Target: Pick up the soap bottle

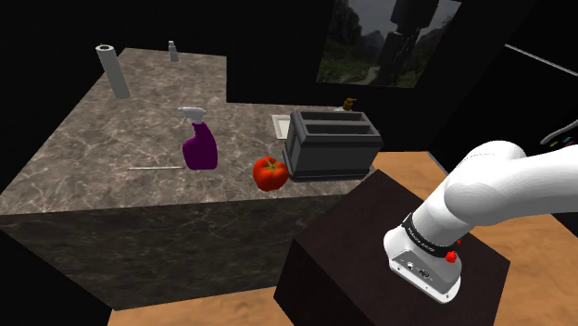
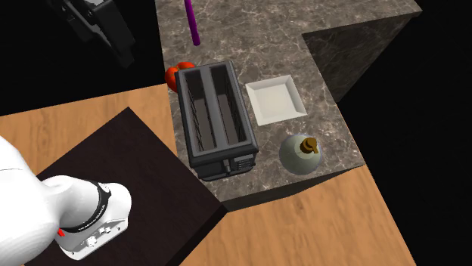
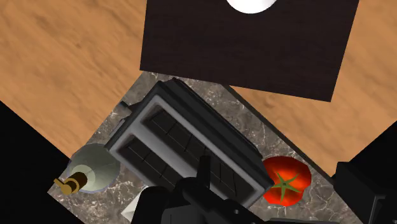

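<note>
**Spotter A:** Your arm (image 1: 491, 181) is folded over the dark stand (image 1: 361, 231). Its white link comes in low, and its base with a red button stands on the box top. Your pincer (image 2: 102, 34) is raised high and looks down on the toaster (image 2: 218, 113). I can't tell whether it is released or clenched.

**Spotter B:** Your soap bottle (image 2: 295, 160) is round and pale with a brown pump. It stands upright near the worktop (image 1: 93, 157) corner, just beside the toaster but not touching it. The white square dish (image 2: 274, 102) is close behind it.

**Spotter A:** The worktop ends on two sides of that bottle, with wooden floor (image 2: 318, 227) below. The tomato (image 1: 270, 173) lies on the toaster's opposite side.

**Spotter B:** Farther out you have the purple spray bottle (image 1: 199, 148), then a grey roll (image 1: 113, 72) near the far edge, with a black area beyond.

**Spotter A:** As for writing, there is small print on the dark band by your arm's low joint, too small to read.
</note>
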Tool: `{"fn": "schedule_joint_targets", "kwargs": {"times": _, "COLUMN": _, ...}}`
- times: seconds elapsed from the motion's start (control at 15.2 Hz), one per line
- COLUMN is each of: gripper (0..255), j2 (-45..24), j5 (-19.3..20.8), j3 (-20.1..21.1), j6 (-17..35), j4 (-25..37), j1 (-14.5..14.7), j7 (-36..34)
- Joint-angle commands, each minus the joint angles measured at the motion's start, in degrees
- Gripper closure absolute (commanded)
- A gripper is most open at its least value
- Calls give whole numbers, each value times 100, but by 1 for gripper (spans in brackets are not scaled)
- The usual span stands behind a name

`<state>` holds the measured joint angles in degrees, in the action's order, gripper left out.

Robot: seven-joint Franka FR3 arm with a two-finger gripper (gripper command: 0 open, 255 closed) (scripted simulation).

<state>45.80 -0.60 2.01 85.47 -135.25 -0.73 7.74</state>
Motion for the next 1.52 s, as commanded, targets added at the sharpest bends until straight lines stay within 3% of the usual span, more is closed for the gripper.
{"fn": "schedule_joint_targets", "kwargs": {"times": 0.0, "gripper": 0, "j2": 0, "j5": 0, "j3": 0, "j6": 0, "j4": 0, "j1": 0, "j7": 0}}
{"fn": "schedule_joint_targets", "kwargs": {"times": 0.73, "gripper": 0, "j2": -1480, "j5": 604, "j3": -848, "j6": 1594, "j4": -121, "j1": -386, "j7": 830}}
{"fn": "schedule_joint_targets", "kwargs": {"times": 1.45, "gripper": 0, "j2": -3547, "j5": 691, "j3": -1589, "j6": 2919, "j4": 642, "j1": -666, "j7": 1660}}
